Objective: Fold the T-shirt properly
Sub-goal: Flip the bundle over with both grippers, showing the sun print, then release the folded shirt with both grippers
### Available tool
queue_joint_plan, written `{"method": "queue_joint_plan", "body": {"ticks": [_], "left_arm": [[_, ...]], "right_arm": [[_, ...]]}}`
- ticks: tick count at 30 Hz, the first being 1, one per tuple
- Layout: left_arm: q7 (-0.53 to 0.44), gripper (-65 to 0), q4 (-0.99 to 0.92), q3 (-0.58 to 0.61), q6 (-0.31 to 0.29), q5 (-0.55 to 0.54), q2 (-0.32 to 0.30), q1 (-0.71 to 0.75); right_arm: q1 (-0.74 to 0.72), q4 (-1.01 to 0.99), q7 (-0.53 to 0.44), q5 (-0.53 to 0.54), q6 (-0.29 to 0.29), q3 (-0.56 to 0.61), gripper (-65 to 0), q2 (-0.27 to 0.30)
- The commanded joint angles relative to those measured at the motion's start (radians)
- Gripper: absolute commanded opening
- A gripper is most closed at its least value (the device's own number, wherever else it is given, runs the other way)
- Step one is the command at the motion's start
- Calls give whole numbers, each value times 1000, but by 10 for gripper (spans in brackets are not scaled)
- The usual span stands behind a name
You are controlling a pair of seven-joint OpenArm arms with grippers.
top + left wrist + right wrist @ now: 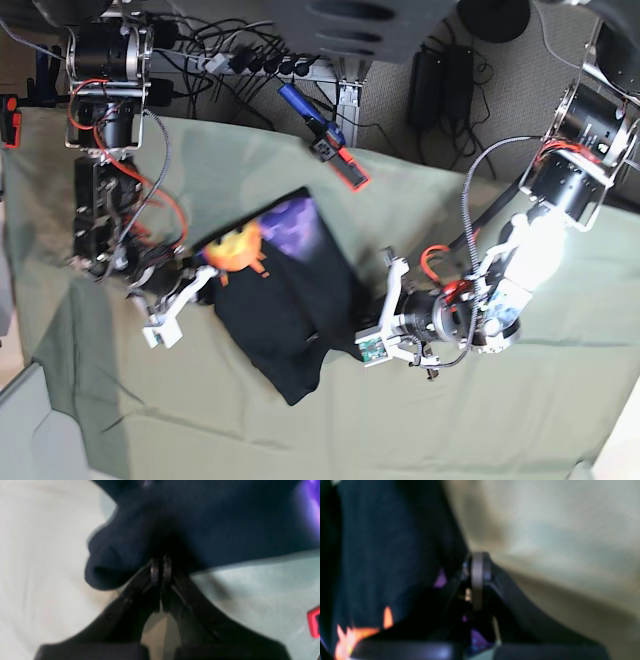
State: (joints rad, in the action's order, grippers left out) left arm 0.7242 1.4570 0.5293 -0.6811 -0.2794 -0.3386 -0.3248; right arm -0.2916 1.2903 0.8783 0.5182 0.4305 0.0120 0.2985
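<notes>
Orange sun print [238, 248], base and right wrist views only

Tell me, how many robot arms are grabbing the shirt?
2. The left gripper pinches the T-shirt at its right edge; the right gripper pinches its left edge, by the sun print.

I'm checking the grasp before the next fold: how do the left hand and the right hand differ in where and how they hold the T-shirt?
The left hand grips plain black cloth at one edge of the T-shirt; the right hand grips the opposite edge, by the orange sun print. In the base view the left hand sits lower in the picture than the right hand. Both are shut on the shirt, over the pale green cloth.
</notes>
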Motion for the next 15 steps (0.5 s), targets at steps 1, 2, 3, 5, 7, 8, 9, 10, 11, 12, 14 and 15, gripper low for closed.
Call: {"method": "queue_joint_plan", "body": {"ticks": [1, 2, 3, 5, 7, 8, 9, 10, 11, 12, 14, 15], "left_arm": [[-22, -650, 13, -6, 8, -8, -3, -30], [-22, -650, 13, -6, 8, -8, -3, -30], [-22, -650, 13, -6, 8, -7, -3, -30], [-23, -650, 6, -6, 8, -5, -3, -31], [-26, -650, -15, -6, 8, 5, -3, -42], [-26, -650, -32, -6, 9, 4, -3, -51], [-26, -650, -51, -6, 11, 4, -3, -61], [-26, -650, -68, -6, 15, 4, -3, -71], [-26, -650, -84, -6, 15, 4, -3, -79], [-26, -650, -96, -6, 15, 4, -3, -87], [-25, -650, -111, -6, 16, 3, -9, -97], [-25, -650, -112, -6, 16, -1, -10, -100]], "right_arm": [[2, 48, -3, 22, 68, -3, -650, 6], [25, 78, 5, 21, 68, -3, -650, 6], [48, 102, 14, 23, 68, -3, -650, 6], [97, 141, 17, 39, 68, -3, -650, 6], [143, 174, 20, 59, 68, -3, -650, 3], [167, 192, 20, 66, 68, -3, -650, 0], [191, 212, 20, 66, 68, -3, -650, -3], [216, 233, 20, 68, 68, -3, -650, -8], [242, 256, 20, 69, 68, -3, -650, -14], [267, 280, 20, 70, 68, -3, -650, -19], [311, 327, 19, 69, 68, -3, -650, -32], [328, 348, 20, 70, 68, -3, -650, -37]]}}
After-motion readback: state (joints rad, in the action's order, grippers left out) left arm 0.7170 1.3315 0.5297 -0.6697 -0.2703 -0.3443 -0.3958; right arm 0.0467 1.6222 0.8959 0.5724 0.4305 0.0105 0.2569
